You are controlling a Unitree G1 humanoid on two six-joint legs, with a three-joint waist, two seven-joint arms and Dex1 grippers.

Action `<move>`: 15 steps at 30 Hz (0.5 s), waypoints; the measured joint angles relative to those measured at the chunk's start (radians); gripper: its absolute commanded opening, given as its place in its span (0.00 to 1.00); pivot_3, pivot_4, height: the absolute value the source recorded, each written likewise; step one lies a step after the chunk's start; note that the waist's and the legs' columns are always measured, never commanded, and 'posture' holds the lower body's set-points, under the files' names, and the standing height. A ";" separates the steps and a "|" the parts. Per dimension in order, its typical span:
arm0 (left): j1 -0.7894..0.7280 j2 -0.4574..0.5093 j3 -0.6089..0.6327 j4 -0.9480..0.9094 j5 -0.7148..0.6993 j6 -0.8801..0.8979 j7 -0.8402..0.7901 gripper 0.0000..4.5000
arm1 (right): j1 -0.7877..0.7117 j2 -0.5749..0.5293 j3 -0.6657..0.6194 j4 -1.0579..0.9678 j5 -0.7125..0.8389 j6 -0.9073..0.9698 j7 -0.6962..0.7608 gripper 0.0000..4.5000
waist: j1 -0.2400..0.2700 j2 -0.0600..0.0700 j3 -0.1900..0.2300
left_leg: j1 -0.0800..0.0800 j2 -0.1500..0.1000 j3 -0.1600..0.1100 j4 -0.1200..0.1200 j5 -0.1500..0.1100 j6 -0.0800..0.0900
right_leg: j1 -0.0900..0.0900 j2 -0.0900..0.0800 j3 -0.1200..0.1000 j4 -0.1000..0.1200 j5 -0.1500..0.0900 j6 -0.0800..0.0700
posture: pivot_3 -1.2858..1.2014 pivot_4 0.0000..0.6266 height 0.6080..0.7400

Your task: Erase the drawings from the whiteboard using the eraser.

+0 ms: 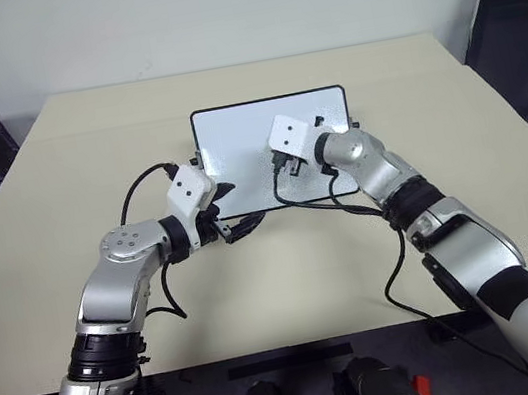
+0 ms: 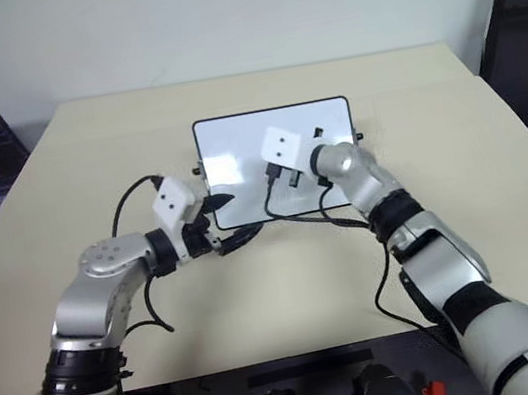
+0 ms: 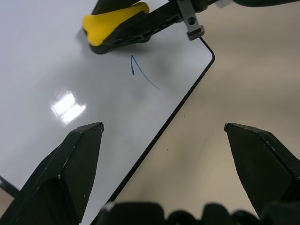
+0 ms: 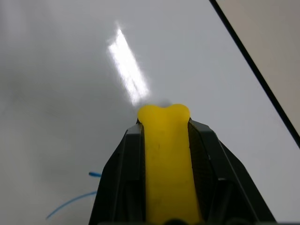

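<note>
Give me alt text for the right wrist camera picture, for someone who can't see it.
The right gripper is shut on the yellow eraser, whose tip rests against the glossy whiteboard. A thin blue marker stroke remains beside the fingers, and the board's black frame runs diagonally past the tan table.

Even, fairly bright overhead light fills both eye views, with soft shadows under the arms on the table. The glossy whiteboard throws a white glare patch at centre left of the left wrist view. The close eraser looks slightly soft, perhaps out of focus.
</note>
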 measured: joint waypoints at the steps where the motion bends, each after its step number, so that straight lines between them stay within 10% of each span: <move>1: 0.000 0.000 0.000 0.000 0.000 0.000 -0.001 1.00 | 0.015 -0.010 0.000 -0.021 0.000 0.003 0.006 0.21 | 0.001 0.000 0.000 | 0.000 0.000 0.000 0.000 0.000 0.000 | 0.000 0.000 0.000 0.000 0.000 0.000 | 0.52 0.24 1.00; 15: -0.008 -0.009 -0.003 0.018 0.005 -0.013 0.003 1.00 | 0.197 0.010 -0.206 -0.451 0.244 0.342 0.073 0.21 | 0.010 0.001 0.001 | -0.003 0.001 -0.002 -0.002 0.000 0.000 | -0.002 0.000 -0.001 -0.002 0.000 0.000 | 0.52 0.24 1.00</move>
